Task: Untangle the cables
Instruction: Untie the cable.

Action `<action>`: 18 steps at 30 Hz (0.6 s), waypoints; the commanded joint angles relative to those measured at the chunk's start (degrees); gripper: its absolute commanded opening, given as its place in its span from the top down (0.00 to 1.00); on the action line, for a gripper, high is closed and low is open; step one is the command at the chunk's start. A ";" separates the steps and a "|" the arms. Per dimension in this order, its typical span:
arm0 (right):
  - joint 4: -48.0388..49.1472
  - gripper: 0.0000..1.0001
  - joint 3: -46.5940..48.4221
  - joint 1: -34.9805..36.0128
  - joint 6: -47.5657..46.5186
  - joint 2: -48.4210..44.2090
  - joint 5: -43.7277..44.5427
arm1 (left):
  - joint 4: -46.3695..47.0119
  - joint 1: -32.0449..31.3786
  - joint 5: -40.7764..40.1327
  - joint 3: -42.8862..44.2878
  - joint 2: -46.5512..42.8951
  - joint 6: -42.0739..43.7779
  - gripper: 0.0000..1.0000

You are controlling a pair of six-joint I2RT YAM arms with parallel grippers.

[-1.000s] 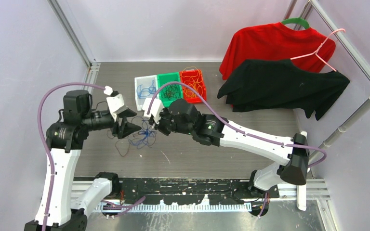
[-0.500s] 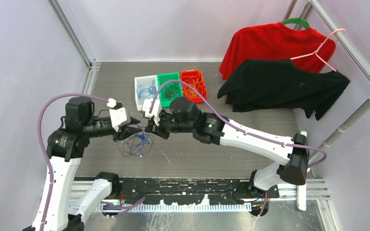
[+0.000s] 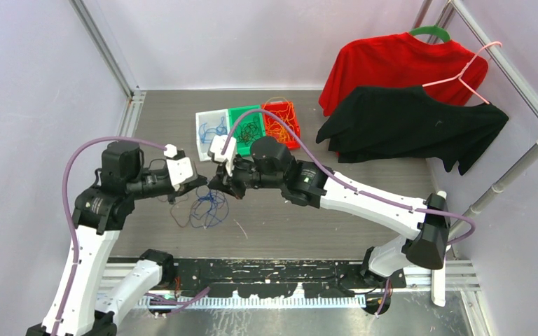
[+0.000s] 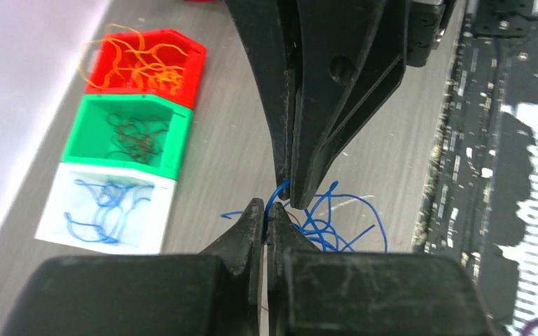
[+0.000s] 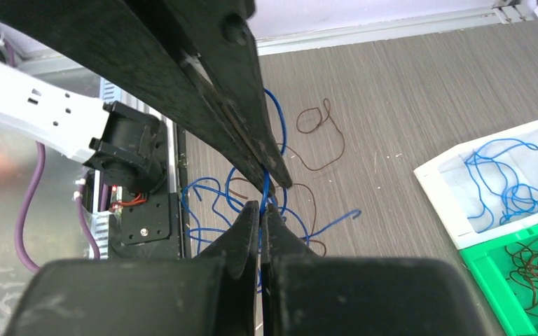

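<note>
centre frame: left gripper (image 4: pixel 266 210) and right gripper (image 5: pixel 261 210) meet tip to tip, each pinched shut on a blue cable (image 5: pixel 265 187), seemingly one strand, raised over the tangle (image 3: pixel 205 208) to tease it free.

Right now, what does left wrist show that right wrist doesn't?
Only left wrist: the red bin holding orange cables. Only right wrist: a loose brown cable and the left arm's white link. Both: left end effector and right end effector shut tip to tip on one blue cable, with the white bin and green bin beyond.
</note>
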 commanded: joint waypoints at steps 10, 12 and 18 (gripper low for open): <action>32.83 0.26 -17.17 -10.15 17.22 -10.09 2.54 | 16.10 0.02 -2.46 9.76 1.26 -18.76 1.00; 34.87 0.26 -16.88 -10.88 18.26 -9.28 1.26 | 16.04 0.02 -1.95 10.96 1.82 -20.14 1.00; 44.96 0.26 -13.83 -11.20 22.93 -4.37 -1.90 | 16.15 0.07 -1.08 13.30 2.77 -22.12 1.00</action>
